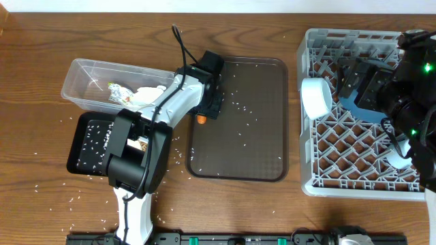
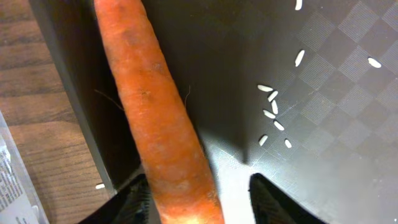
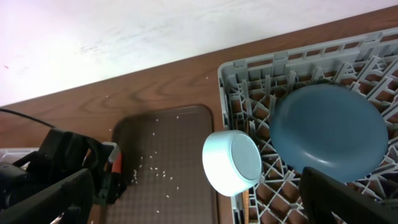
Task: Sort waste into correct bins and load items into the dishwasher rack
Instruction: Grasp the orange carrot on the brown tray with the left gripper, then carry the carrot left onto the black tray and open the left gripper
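Note:
A small orange carrot point(image 2: 158, 124) lies on the left edge of the brown serving tray point(image 1: 259, 122); it also shows in the overhead view point(image 1: 201, 120). My left gripper point(image 2: 199, 202) is open, with a finger on each side of the carrot's thick end. The clear tub point(image 1: 78, 78) holds the white tissue point(image 1: 146, 94) and the wrapper point(image 1: 117, 90). The black tray point(image 1: 85, 146) holds rice grains. The grey rack point(image 1: 310, 178) holds the white bowl point(image 1: 315, 95) on its side and the dark blue plate point(image 3: 329, 130). My right gripper point(image 3: 199, 199) is open and empty above the rack.
Loose rice grains point(image 1: 238, 105) lie scattered on the brown tray and on the wood table around the black tray. My left arm point(image 1: 146, 146) crosses over the black tray and the tub's corner. A cable point(image 1: 182, 44) loops behind the left wrist.

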You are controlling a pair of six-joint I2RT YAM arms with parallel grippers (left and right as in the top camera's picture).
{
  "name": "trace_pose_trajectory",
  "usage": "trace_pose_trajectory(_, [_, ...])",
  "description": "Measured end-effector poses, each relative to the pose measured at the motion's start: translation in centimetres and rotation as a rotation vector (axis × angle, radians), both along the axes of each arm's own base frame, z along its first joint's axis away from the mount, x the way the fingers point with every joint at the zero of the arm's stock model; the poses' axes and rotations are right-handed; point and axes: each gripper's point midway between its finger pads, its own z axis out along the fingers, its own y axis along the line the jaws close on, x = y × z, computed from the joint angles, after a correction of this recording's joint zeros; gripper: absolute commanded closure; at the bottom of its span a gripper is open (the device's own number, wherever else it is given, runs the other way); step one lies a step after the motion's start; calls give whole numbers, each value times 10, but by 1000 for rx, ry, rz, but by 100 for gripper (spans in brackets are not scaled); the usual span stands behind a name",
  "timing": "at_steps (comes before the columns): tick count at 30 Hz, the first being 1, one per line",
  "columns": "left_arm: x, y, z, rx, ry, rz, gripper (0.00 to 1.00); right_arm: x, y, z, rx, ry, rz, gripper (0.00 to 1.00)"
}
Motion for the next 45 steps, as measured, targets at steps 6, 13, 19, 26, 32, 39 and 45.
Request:
trace_pose_trajectory(6, [-1, -8, 0, -33, 6, -10, 74, -1, 0, -2, -1, 8, 0, 1])
trace_pose_trajectory(13, [-8, -8, 0, -39, 37, 13, 76, -2, 0, -3, -1, 13, 0, 1])
trace_pose_trajectory(19, [-31, 0, 15, -22, 104, 35, 81, -2, 0, -3, -1, 13, 0, 1])
trace_pose_trajectory(26, [-64, 16, 106, -66, 42, 119, 81, -1, 0, -1, -1, 6, 0, 1])
trace_pose_trajectory(32, [-106, 73, 152, 29, 49, 339, 81, -1, 0, -1, -1, 6, 0, 1])
trace_pose_trajectory(39, [-106, 150, 156, 113, 5, 725, 81, -1, 0, -1, -1, 5, 0, 1])
trace_pose_trajectory(45, [-120, 190, 105, 140, 41, 1043, 81, -1, 0, -1, -3, 4, 2, 1])
